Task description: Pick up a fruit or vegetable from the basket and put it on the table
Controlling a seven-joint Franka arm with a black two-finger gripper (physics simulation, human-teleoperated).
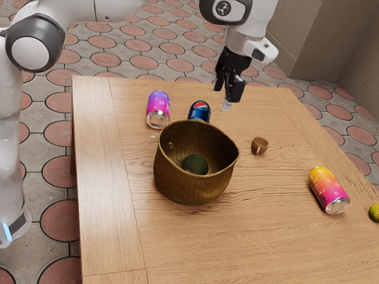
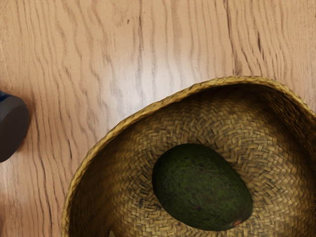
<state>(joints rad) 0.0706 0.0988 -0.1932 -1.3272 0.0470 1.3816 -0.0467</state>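
Exterior view: one claw (image 1: 228, 94), mine — open, fingers apart, above the tabletop (image 1: 237, 248). One basket (image 1: 192, 190), avocado (image 1: 195, 165) inside. Cans: purple-pink can (image 1: 158, 109), blue can (image 1: 199, 111), orange-pink can (image 1: 328, 189). One small brown cup (image 1: 259, 147).

Wrist view: avocado, dark green — resting on the basket's woven bottom.

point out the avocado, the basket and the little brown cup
avocado (image 2: 201, 186): wrist view, the middle of its dark green skin
basket (image 1: 190, 190): exterior view, the outer wall below the rim
cup (image 1: 256, 147): exterior view, its brown outer side
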